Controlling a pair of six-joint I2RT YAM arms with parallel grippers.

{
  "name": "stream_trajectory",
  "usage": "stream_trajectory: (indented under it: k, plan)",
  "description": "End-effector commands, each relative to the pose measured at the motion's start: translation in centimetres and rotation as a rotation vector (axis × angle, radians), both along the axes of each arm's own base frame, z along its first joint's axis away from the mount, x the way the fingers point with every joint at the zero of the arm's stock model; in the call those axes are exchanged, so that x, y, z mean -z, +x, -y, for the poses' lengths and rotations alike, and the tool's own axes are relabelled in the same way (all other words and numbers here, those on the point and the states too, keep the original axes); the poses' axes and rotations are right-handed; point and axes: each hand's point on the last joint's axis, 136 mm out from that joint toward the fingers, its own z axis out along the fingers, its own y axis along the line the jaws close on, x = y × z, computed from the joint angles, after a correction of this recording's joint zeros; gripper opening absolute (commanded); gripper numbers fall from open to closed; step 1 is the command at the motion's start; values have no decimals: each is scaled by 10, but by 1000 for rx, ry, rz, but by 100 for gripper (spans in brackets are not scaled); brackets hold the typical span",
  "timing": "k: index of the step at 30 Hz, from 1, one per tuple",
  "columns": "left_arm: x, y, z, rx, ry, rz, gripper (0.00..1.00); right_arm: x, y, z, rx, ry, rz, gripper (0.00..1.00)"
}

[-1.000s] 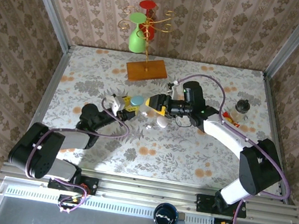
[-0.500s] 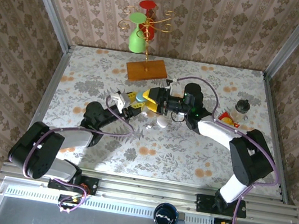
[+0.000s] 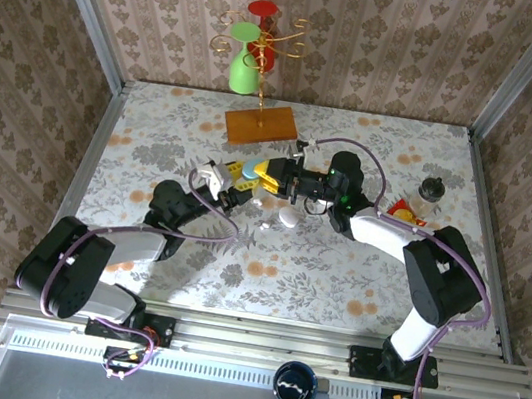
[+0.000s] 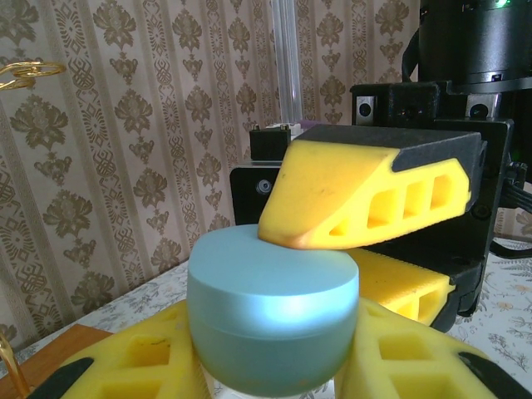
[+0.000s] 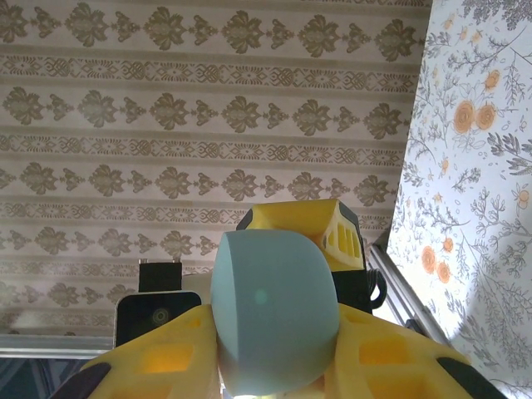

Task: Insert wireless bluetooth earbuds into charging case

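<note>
While both arms hung above the surface (image 3: pixel 355 274), left gripper (image 3: pixel 235 180) jaws clamped the pale blue case (image 4: pixel 273 316); right gripper (image 3: pixel 266 172) jaws pinched its lid. Risk: opposing pulls could twist the smooth case free. Below lay small white pieces (image 3: pixel 286 218), bud or case unclear.

Bright, even light — soft glare, faint shadows

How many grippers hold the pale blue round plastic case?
2. The left gripper holds the pale blue round plastic case from the left in the top view, the right gripper from the right.
</note>
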Motion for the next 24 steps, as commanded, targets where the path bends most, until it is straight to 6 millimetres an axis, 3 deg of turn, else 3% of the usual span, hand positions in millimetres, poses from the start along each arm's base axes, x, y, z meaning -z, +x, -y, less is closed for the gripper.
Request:
stream_trajectory:
  k: [1, 2, 3, 4, 8, 13, 18, 21, 24]
  plan:
    - [-9, -3, 3, 16, 1, 46, 34, 3, 3, 5, 17, -7, 19, 22]
    - [-8, -4, 3, 15, 5, 46, 42, 5, 6, 9, 34, -17, 19, 21]
    - [-7, -5, 2, 14, 9, 43, 60, 9, 8, 13, 51, -32, 14, 22]
    - [-5, -5, 2, 19, 17, 32, 70, 13, 12, 18, 71, -47, 9, 22]
    - [13, -13, 8, 79, 139, -30, 89, 39, 30, 57, 190, -102, -37, 21]
    - [32, -19, 7, 93, 225, -79, 95, 94, 42, 121, 351, -232, -126, 21]
    - [54, -26, 9, 140, 319, -140, 100, 161, 30, 211, 583, -525, -226, 21]
    - [63, -26, 9, 144, 339, -166, 100, 181, 16, 242, 642, -652, -254, 21]
    - [68, -26, 9, 146, 348, -184, 100, 196, 7, 259, 670, -742, -269, 22]
